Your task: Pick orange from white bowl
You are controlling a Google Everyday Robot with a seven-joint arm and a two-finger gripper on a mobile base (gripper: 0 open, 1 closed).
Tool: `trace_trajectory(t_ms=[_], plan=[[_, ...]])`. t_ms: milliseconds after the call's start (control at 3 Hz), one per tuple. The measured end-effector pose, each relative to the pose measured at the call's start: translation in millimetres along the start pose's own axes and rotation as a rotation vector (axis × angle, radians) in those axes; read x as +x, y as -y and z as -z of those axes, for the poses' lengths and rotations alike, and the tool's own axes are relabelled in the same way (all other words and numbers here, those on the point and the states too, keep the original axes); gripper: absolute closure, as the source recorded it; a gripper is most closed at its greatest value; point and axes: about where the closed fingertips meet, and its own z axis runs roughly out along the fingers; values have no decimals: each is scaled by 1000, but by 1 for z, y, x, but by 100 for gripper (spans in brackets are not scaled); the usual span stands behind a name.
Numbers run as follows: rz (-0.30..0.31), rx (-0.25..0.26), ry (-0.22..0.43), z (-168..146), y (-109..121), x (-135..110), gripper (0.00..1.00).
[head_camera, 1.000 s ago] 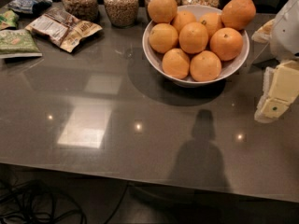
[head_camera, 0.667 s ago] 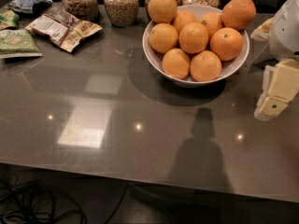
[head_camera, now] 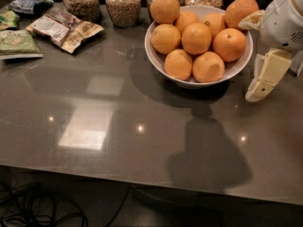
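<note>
The white bowl (head_camera: 158, 64) stands at the back right of the dark table and holds several oranges piled together. The nearest ones to the front are two oranges (head_camera: 208, 66) side by side; another orange (head_camera: 241, 9) sits on the bowl's right rim. My gripper (head_camera: 249, 60) comes in from the right edge, just beside the bowl's right side. Its fingers are spread apart and hold nothing. One finger (head_camera: 266, 74) hangs down outside the bowl and the other reaches toward the rim orange.
Several glass jars of grain (head_camera: 123, 4) stand behind the bowl. Snack packets (head_camera: 64, 28) and a green packet (head_camera: 18, 44) lie at the back left. The table's front edge (head_camera: 142, 174) runs across the bottom, with cables on the floor below.
My gripper has moved a little left and back, closer to the bowl's right side. The bowl and oranges have not moved.
</note>
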Motion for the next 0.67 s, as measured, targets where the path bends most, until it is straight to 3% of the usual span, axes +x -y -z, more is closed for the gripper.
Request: trace_trajectory(t_ms=[333,667], plan=[[7,50,122,-7,39,3,0],[7,51,123,-7,39,3,0]])
